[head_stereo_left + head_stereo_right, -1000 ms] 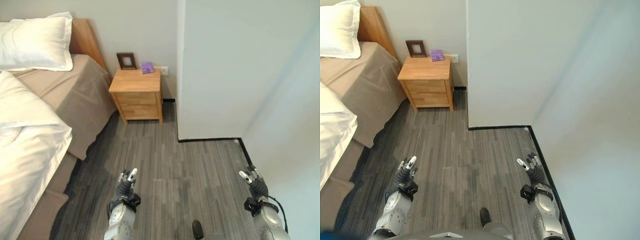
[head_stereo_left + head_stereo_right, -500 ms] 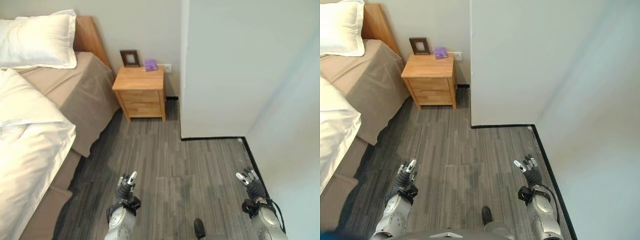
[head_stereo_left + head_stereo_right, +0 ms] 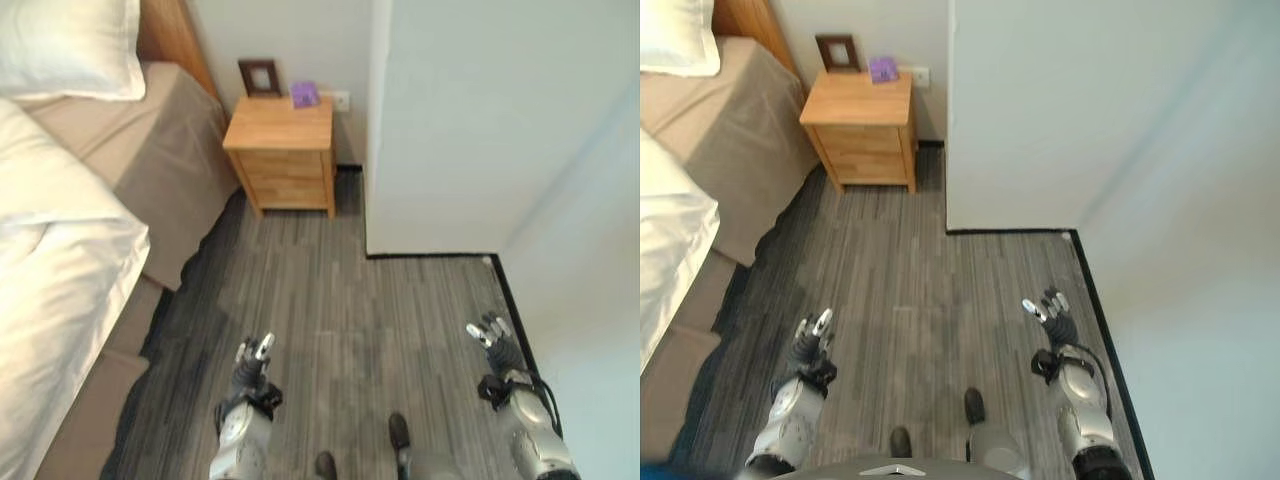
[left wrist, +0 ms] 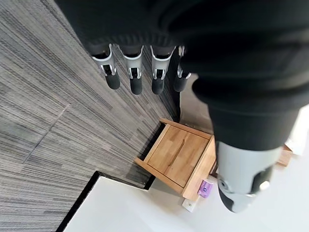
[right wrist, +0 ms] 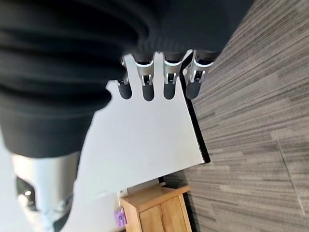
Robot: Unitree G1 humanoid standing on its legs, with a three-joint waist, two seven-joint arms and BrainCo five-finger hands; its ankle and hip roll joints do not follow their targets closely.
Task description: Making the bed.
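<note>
- Plainly, the left hand's [image 4: 145, 29] fingers [image 4: 136, 77] hang in a straight, relaxed row with the thumb [image 4: 239, 183] set well apart from them, and nothing lies between them.
- The right hand's [image 5: 96, 43] fingers [image 5: 170, 82] are likewise straight and loose, its thumb [image 5: 46, 193] off to one side, and it has hold of nothing.
- In the head views both hands hover low over the grey striped floor [image 3: 340, 310], the left one [image 3: 252, 362] nearer the bed and the right one [image 3: 494, 340] close to the black skirting at the foot of the white wall [image 3: 500, 130].
- Neither hand touches the bed [image 3: 120, 170], which lies along the robot's left side, well apart from both hands.
- On the bed a tan sheet [image 3: 150, 160] covers the mattress and drapes down its side toward the floor.
- A white duvet [image 3: 55, 290] lies rumpled over the nearer part of the bed, its edge folded back so that the tan sheet shows beyond it.
- A white pillow [image 3: 65, 45] sits at the head end, against the wooden headboard [image 3: 170, 35].
- Just beside the head of the bed stands a wooden nightstand [image 3: 285, 155] with drawers, set against the far wall.
- On the nightstand's top, at the back, a small dark picture frame [image 3: 260, 77] leans upright, with a small purple object [image 3: 304, 95] just beside it.
</note>
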